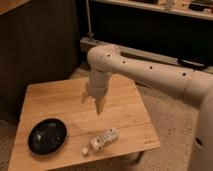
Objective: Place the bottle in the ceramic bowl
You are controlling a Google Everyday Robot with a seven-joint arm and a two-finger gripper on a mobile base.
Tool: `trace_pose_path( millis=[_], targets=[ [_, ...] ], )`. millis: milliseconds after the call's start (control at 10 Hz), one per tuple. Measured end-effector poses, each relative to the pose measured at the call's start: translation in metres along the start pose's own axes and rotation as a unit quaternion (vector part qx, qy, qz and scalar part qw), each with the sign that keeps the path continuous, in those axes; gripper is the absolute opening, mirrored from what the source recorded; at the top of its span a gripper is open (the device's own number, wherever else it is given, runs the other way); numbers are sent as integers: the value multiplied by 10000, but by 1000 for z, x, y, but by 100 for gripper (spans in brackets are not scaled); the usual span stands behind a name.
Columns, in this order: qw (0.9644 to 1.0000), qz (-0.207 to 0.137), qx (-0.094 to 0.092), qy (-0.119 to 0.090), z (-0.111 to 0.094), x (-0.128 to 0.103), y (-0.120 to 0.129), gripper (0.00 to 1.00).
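Note:
The bottle (103, 139), small and white, lies on its side near the front edge of the wooden table (50, 100), with its cap end pointing front-left. The ceramic bowl (47, 135), black and glossy, sits at the table's front left, a short gap from the bottle, and holds nothing. My gripper (93, 103) hangs point-down over the middle of the table, behind and above the bottle and well clear of it. Its fingers are open with nothing between them.
The table is low and small, and its right and front edges lie close to the bottle. A dark cabinet wall stands behind at the left, and a dark shelf unit with a metal rail at the back. Speckled floor lies to the right.

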Motion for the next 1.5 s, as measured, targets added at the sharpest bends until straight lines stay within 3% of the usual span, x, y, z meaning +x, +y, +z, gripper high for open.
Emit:
trace_pose_path(
  millis=[400,1000,1500],
  targets=[
    [9996,205,-29,170,-1,-13,27,65],
    [9981,483,-375,116,63,-3,73,65],
    [9981,473,-367,116,64,-3,71,65]
  ],
)
